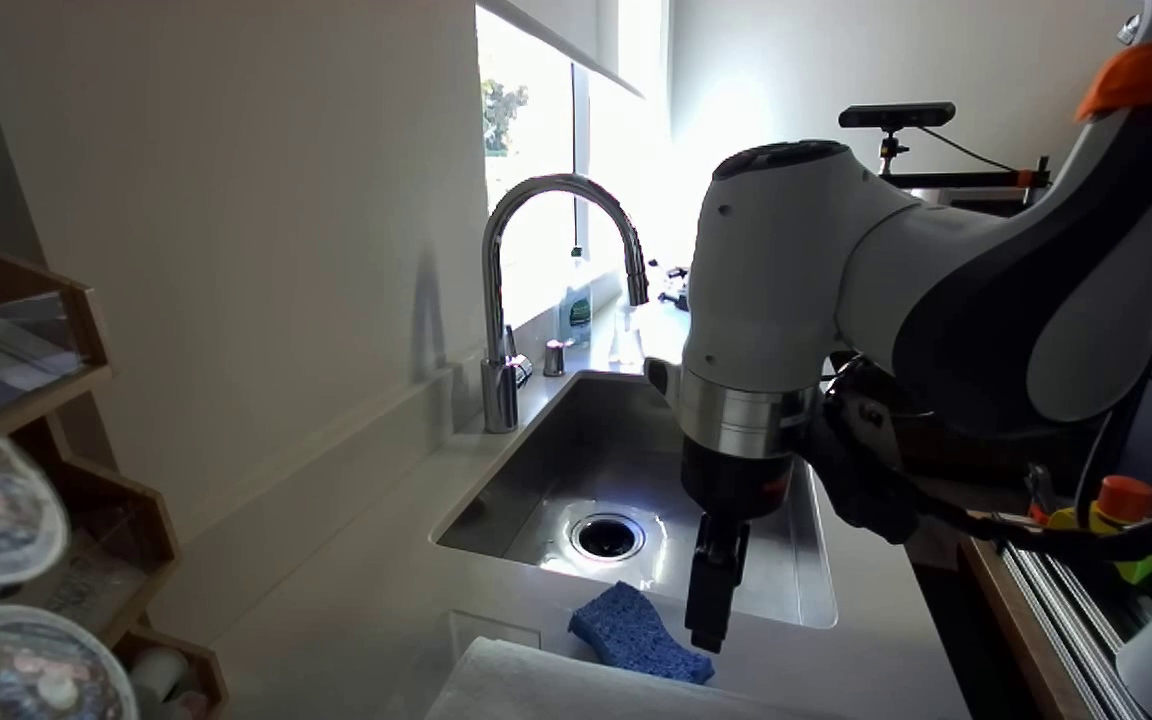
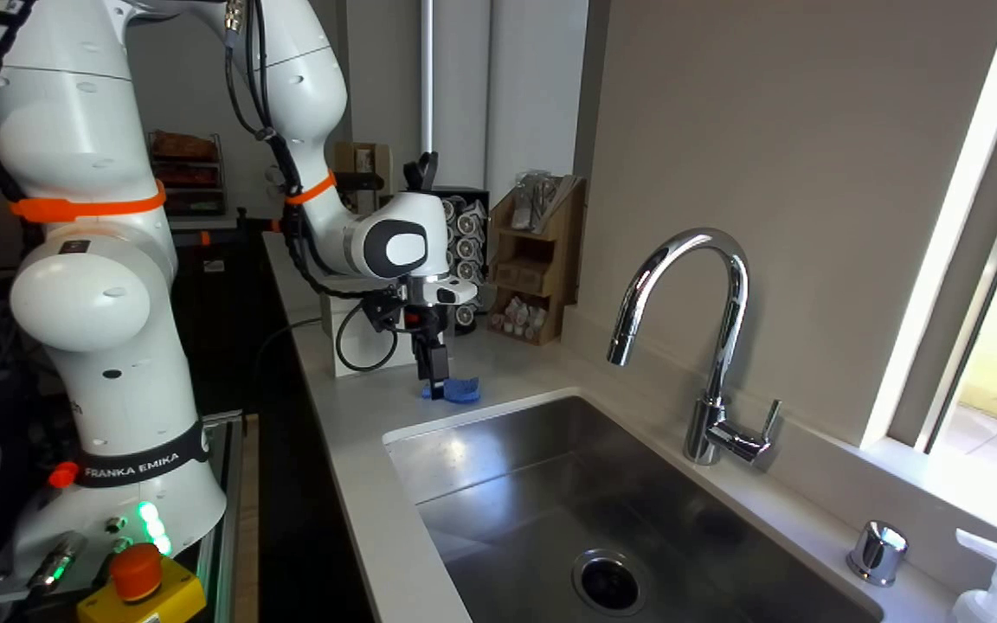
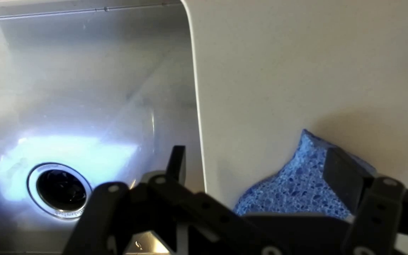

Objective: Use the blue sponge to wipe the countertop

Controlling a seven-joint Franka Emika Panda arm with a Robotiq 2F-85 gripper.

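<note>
I have the claw spread, two fingers well apart. One sponge lies on the counter near one sink, one drain in its floor. In an exterior view, a rack holds packets above tubs I can't count.

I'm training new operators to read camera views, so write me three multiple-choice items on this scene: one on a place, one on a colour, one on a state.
1. Where does the sponge lie? A) on the countertop beside the sink; B) in the sink; C) on the windowsill.
2. What colour is the box under the round button? A) blue; B) yellow; C) white.
3. How does the claw stand? A) shut and empty; B) shut on the sponge; C) open.

Right letters: 1 A, as the wrist view shows the sponge past the sink's edge; 2 B, as the box looks yellow in an exterior view; 3 C, as the wrist view shows the fingers wide apart.
</note>
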